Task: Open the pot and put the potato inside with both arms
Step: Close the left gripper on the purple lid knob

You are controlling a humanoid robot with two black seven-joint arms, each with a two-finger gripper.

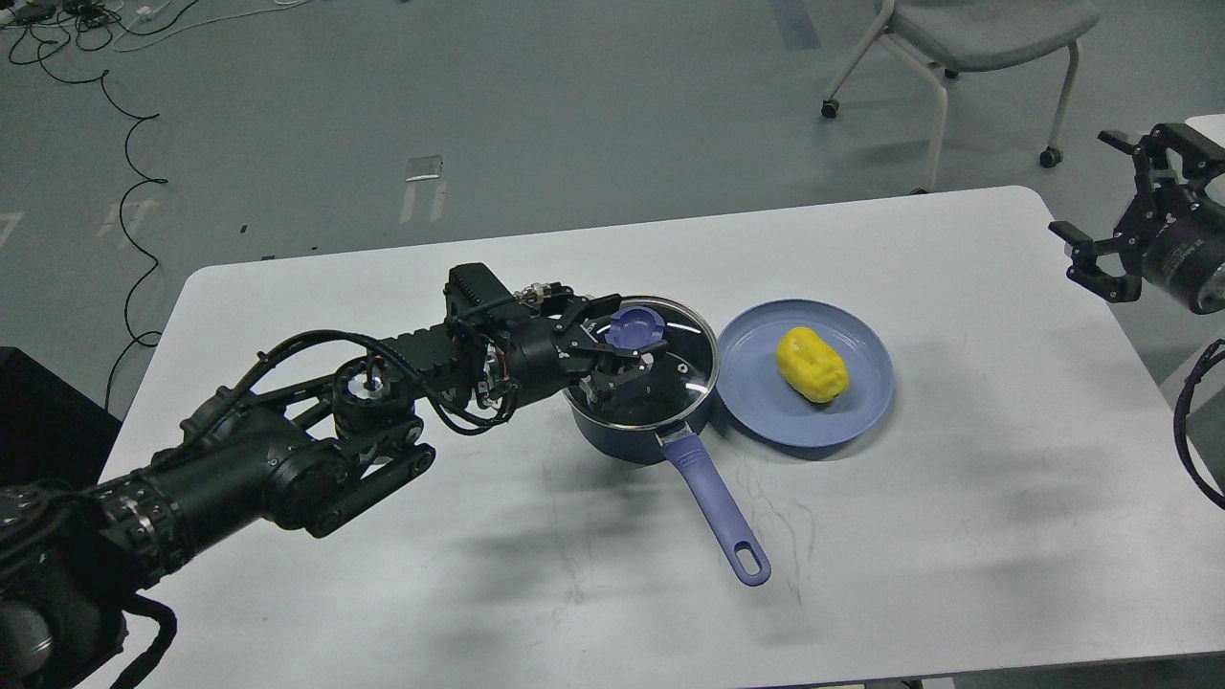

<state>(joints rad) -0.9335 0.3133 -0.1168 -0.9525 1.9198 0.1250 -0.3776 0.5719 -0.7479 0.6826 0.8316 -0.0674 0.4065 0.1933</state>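
Observation:
A dark blue pot (627, 435) with a purple handle (718, 512) stands mid-table, covered by a glass lid (684, 368) with a purple knob (636, 330). My left gripper (622, 346) reaches in from the left over the lid, and its fingers are still open around the knob. The lid rests on the pot. A yellow potato (812, 365) lies on a blue plate (756, 402) just right of the pot. My right gripper (1101, 206) hangs open and empty above the table's far right edge, well away from the plate.
The white table (957, 536) has bare surface in front and to the right of the plate. A grey chair (967, 38) stands on the floor behind the table. Cables (124, 144) lie on the floor at the far left.

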